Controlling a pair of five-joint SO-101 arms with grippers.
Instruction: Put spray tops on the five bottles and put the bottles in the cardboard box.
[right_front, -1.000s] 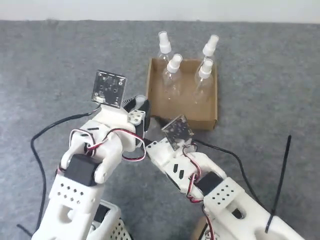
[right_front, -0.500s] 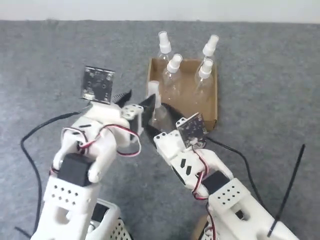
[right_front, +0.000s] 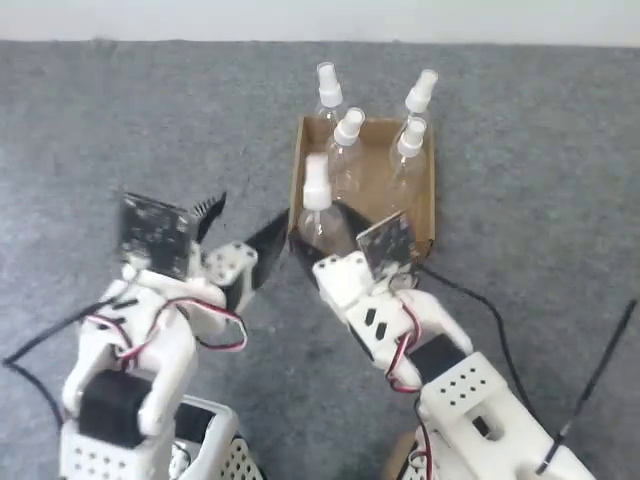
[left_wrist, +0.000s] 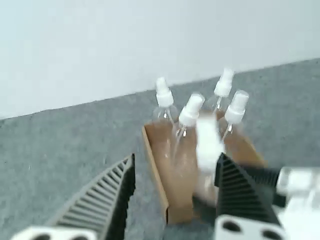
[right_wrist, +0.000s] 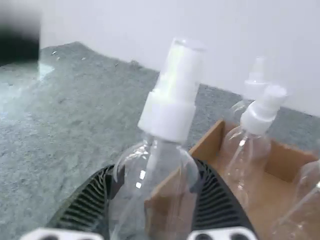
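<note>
Grey table surface (right_front: 520, 130) lies open left of the brown cardboard box (right_front: 430, 215). Right wrist view: clear spray-topped plastic bottle (right_wrist: 155, 175) is clamped upright by the right gripper (right_wrist: 152, 200) at the box's near left corner. Overhead, the left gripper (right_front: 245, 230) is seen spread wide, apart.

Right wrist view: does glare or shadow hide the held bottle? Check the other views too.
Right wrist view: small white highlights on the clear bottle in the right gripper, cardboard box edge showing through it, nothing hidden; high view: soft even light, only faint shadows; left wrist view: plain bright wall, no glare on the spray tops.
</note>
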